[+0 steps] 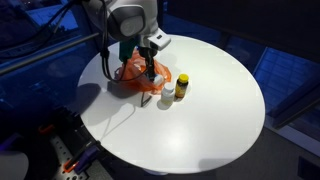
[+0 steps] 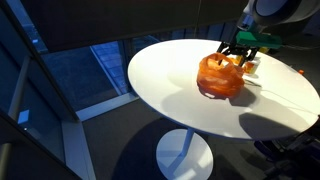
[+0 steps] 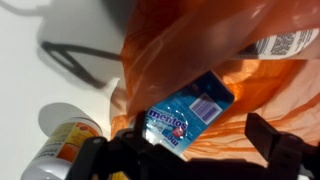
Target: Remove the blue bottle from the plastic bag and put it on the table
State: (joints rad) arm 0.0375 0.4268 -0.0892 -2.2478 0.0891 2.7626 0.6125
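Note:
The blue Mentos bottle (image 3: pixel 187 110) lies tilted among the folds of the orange plastic bag (image 3: pixel 200 40). The bag sits on the round white table (image 1: pixel 220 100) and shows in both exterior views (image 1: pixel 133 70) (image 2: pixel 218 76). My gripper (image 3: pixel 185 150) hovers right over the bag with its fingers wide apart, one on each side of the blue bottle and not touching it. From outside, the gripper (image 1: pixel 150 76) (image 2: pixel 238 56) reaches down into the bag's top. The blue bottle is mostly hidden in both exterior views.
A yellow-labelled bottle with a white cap (image 3: pixel 62 145) stands on the table just beside the bag (image 1: pixel 181 87). A white labelled container (image 3: pixel 285 42) shows through the bag at the top right. The table's edge drops off all round.

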